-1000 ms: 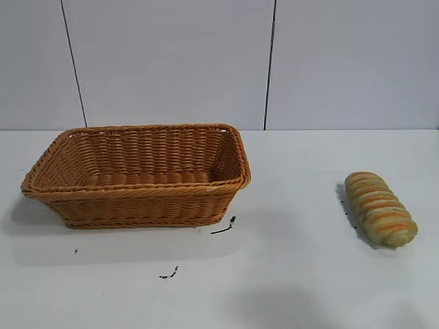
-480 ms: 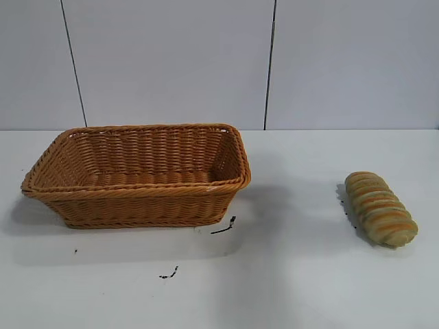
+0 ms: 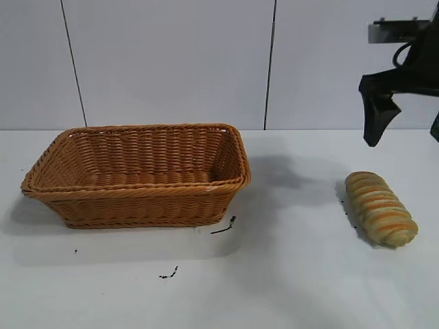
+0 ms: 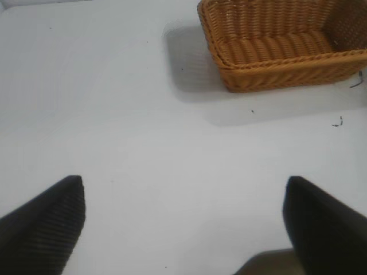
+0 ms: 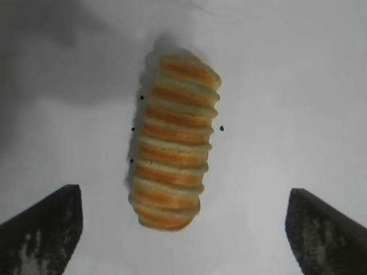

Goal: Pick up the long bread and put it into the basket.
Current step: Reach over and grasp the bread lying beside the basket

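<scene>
The long bread (image 3: 381,208), a ridged loaf striped tan, orange and cream, lies on the white table at the right. The wicker basket (image 3: 137,188) stands at the left, with nothing in it. My right gripper (image 3: 406,133) hangs open in the air above and behind the bread, not touching it. In the right wrist view the bread (image 5: 175,140) lies lengthwise between the wide-apart fingers of the right gripper (image 5: 183,192). My left gripper (image 4: 183,192) is open and empty over bare table, some way from the basket (image 4: 275,63); it is out of the exterior view.
Small black marks (image 3: 223,228) lie on the table just in front of the basket, and another mark (image 3: 168,274) lies nearer the front. A grey panelled wall stands behind the table. Bare white table separates basket and bread.
My right gripper has come into the exterior view at the upper right, above the bread. Its shadow now falls on the table between basket and bread. Bread and basket have not moved.
</scene>
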Motion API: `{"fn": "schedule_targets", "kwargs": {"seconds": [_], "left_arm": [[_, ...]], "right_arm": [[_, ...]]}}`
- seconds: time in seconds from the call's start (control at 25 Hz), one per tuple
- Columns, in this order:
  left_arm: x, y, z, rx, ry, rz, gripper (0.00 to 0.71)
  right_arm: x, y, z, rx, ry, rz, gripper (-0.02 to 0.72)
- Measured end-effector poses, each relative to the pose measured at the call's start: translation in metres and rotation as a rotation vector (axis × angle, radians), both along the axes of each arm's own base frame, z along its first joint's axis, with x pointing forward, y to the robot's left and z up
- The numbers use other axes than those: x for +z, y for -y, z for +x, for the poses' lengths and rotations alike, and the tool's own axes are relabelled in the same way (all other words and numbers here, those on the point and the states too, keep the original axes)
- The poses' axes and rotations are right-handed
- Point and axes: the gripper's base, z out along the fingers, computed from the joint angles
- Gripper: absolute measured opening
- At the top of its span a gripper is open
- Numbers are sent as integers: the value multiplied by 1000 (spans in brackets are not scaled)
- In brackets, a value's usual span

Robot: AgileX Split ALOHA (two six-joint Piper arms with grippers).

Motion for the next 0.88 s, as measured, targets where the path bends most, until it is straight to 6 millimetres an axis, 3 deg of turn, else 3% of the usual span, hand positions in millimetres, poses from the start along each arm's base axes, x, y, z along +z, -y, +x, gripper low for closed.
{"fn": "schedule_targets", "kwargs": {"seconds": [0.4, 0.88], "left_arm": [[0, 0, 0, 0, 0, 0, 696], [0, 0, 0, 0, 0, 0, 696]], "right_arm": [[-41, -2, 9, 1, -24, 17, 663], [-43, -2, 12, 10, 5, 18, 663]]}}
